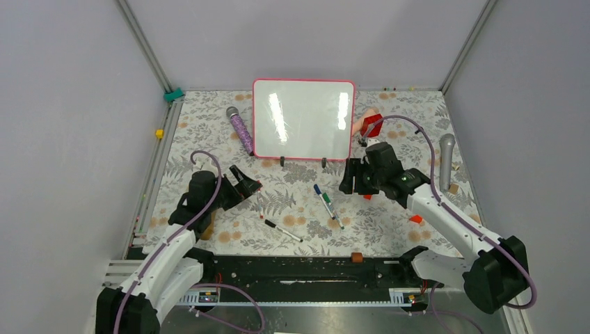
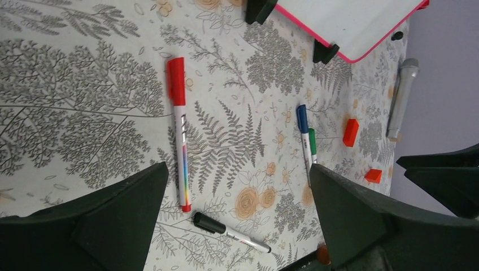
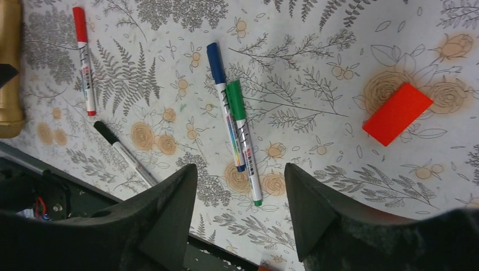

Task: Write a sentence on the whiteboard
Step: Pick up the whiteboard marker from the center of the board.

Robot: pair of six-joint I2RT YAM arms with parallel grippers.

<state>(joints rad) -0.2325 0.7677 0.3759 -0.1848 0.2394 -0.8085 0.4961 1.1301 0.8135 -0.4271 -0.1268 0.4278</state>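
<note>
One whiteboard (image 1: 303, 118) sits propped on its black feet at the far middle of the table, its face plain white under glare. Just near of it I see a blue marker (image 3: 223, 96) and a green marker (image 3: 244, 135) lying side by side. A red marker (image 2: 179, 130) and a black marker (image 2: 229, 230) lie further left. Left gripper (image 2: 237, 175) hovers by the red and black pair, jaws wide, holding nothing. Right gripper (image 3: 240, 169) hangs over the blue and green pair, jaws spread, empty. Purple microphone (image 1: 241, 130) lies left of the board, grey microphone (image 1: 445, 160) right.
</note>
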